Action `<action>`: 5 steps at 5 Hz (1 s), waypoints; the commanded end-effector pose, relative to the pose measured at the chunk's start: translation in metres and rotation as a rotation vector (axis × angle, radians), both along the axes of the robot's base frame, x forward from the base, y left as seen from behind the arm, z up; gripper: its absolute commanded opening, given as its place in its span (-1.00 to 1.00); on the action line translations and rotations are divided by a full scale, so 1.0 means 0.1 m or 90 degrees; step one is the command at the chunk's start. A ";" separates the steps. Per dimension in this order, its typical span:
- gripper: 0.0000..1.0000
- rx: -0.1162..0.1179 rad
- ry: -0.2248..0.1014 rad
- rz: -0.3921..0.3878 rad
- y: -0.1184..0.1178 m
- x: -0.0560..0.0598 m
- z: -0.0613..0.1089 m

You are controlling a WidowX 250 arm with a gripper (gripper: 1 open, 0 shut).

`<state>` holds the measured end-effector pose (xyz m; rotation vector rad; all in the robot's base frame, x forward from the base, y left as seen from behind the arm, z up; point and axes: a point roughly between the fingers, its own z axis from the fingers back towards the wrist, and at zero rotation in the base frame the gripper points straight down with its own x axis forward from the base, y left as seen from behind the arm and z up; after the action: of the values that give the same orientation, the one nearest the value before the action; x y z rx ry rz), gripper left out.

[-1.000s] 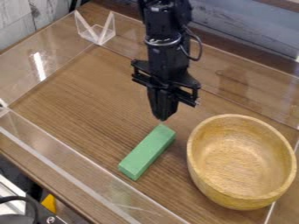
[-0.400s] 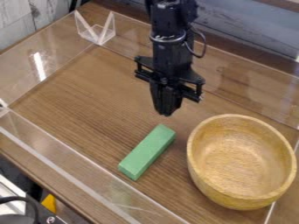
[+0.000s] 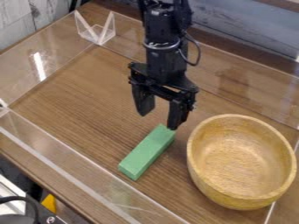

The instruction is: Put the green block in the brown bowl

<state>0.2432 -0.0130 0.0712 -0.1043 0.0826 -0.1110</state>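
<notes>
Your gripper (image 3: 162,114) points straight down with its two fingers spread wide and nothing between them. It hangs just above the far end of the green block (image 3: 147,150), and you can't tell for certain whether the fingertips are clear of the bar or brushing it.

The green block lies flat on the wooden tabletop (image 3: 82,105), a little nearer you and slightly left of the gripper. Its long axis runs diagonally, from the near-left corner up toward the far right. The fingers look to be spread roughly across that axis, so they would straddle the narrow width, not the length. My reading is that you want to come down over the bar a bit nearer its middle than its far tip, so it doesn't tilt when lifted.

The brown bowl (image 3: 281,144) sits empty to the right of the block, close but not touching it.
</notes>
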 end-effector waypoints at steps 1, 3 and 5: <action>1.00 0.006 -0.032 0.007 0.02 -0.01 0.08; 1.00 0.016 -0.031 0.020 0.02 -0.09 -0.01; 1.00 0.024 -0.029 0.036 0.02 -0.15 -0.10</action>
<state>0.2232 -0.0100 0.0511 -0.0719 0.0822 -0.0484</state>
